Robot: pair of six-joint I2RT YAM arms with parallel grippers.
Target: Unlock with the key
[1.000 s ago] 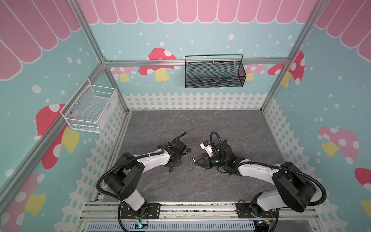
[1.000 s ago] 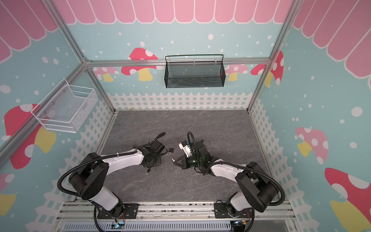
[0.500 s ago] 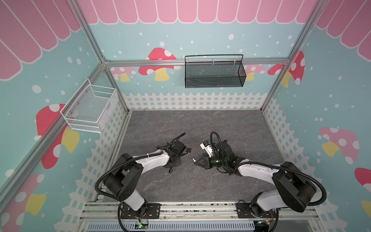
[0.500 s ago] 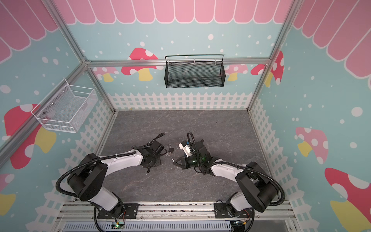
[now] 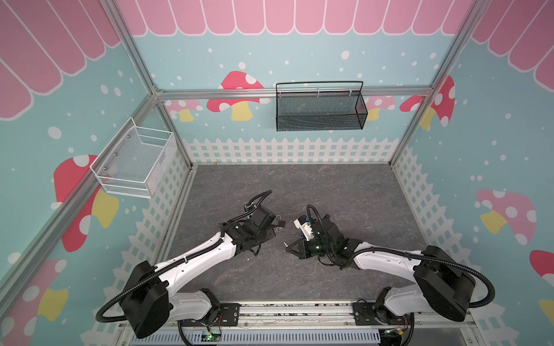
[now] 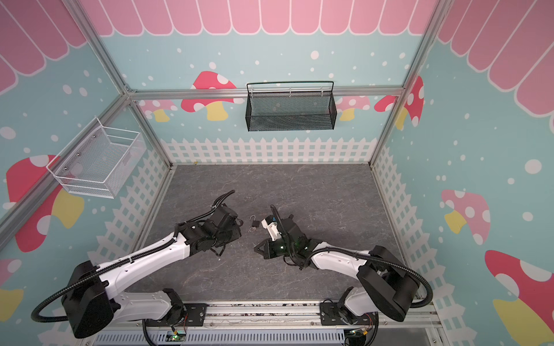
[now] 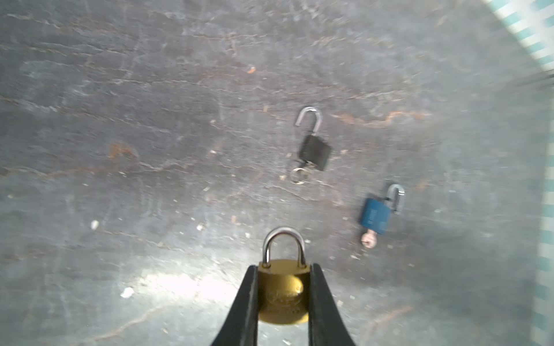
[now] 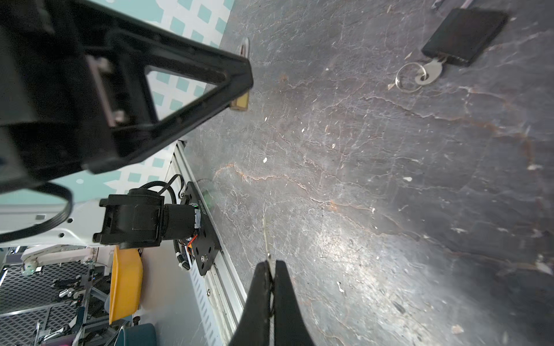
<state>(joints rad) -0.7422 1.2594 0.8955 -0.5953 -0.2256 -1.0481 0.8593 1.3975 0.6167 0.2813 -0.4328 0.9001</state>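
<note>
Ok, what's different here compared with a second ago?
The left arm swung its elbow left and toward the near edge, while the left end effector rose, closed on the brass padlock. The right end effector, pinching the key, moved slightly left and toward the near edge; the black padlock has not visibly moved.

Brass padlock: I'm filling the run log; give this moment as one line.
left gripper: shut on brass padlock, shackle closed | right gripper: shut on key, not inserted | black padlock, blue padlock: open

Brass padlock (image 7: 283,292) looks glossy, its steel shackle (image 7: 283,230) polished (mirror-bright); tabletop (image 7: 150,119) matt stone.
</note>
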